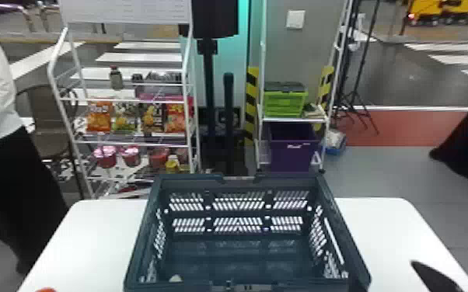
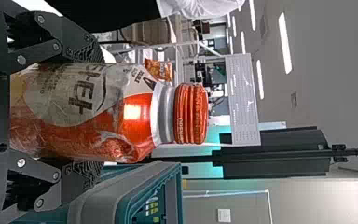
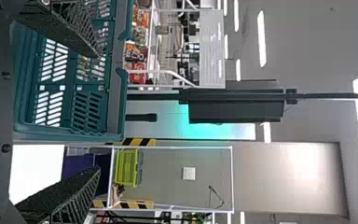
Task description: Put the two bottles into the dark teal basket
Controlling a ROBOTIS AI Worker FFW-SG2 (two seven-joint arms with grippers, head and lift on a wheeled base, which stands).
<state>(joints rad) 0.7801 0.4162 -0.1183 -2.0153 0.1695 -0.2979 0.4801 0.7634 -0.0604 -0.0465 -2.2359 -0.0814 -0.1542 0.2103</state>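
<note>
"What could trip you?"
"Your left pincer (image 2: 91,112) grips a bottle (image 2: 137,114) left of the basket (image 1: 239,237); carried low, it may clip the rim (image 1: 142,233)."
"And your right pincer (image 3: 98,112)?"
"Wide; drifting left, it could shove the basket."

This looks like a shop-style display area indoors. Beyond the far left corner of the tabletop (image 1: 89,240), a white rack (image 1: 66,99) carries snack bags (image 1: 99,116) and cups (image 1: 105,156) in rows; past the far edge, a shelf unit (image 1: 293,120) holds a green crate (image 1: 283,104). Strip lights (image 3: 261,37) line the grey ceiling (image 3: 307,37).
</note>
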